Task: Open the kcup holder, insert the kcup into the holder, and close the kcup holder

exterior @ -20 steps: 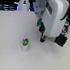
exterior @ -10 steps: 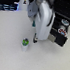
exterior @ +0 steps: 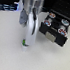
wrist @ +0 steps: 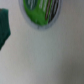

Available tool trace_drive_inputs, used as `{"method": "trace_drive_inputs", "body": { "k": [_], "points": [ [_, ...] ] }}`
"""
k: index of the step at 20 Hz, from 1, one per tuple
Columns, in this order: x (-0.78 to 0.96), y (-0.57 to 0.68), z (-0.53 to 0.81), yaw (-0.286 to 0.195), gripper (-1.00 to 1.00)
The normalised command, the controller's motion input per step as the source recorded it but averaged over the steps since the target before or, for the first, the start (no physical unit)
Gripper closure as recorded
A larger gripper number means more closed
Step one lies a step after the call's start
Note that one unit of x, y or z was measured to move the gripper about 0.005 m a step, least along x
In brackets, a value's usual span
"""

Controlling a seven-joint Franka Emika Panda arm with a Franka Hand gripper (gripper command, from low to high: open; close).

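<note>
Gripper (exterior: 25, 40) poised low over the table (exterior: 4, 55), close beside the kcup (exterior: 24, 43); fingertips lost in blur, so opening cannot be told, nor whether anything is yet held. Off to one side of the hand, green top facing up into the wrist view (wrist: 41, 11), pod axis upright; likely calls for some sideways reach as well as descent. Further out, toward the exterior view's right, kcup holder (exterior: 55, 30) well apart from the pod, tray drawn out, already open by the look of it. Counted: one arm, one green-topped pod on the table, one holder; several other pods (exterior: 59, 19) in the slots, number unclear.
</note>
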Motion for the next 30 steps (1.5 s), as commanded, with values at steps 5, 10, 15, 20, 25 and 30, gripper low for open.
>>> {"method": "trace_drive_inputs", "body": {
  "k": [5, 10, 15, 20, 25, 30],
  "points": [
    [0.13, -0.18, -0.26, -0.213, -1.0],
    [0.13, -0.19, -0.27, -0.227, -1.0],
    [0.09, -0.15, -0.2, -0.213, -1.0],
    [0.0, 0.0, 0.07, -0.146, 1.0],
    [0.04, 0.12, 0.15, -0.137, 1.0],
    [0.05, 0.09, 0.28, -0.074, 1.0]
  ]
}}
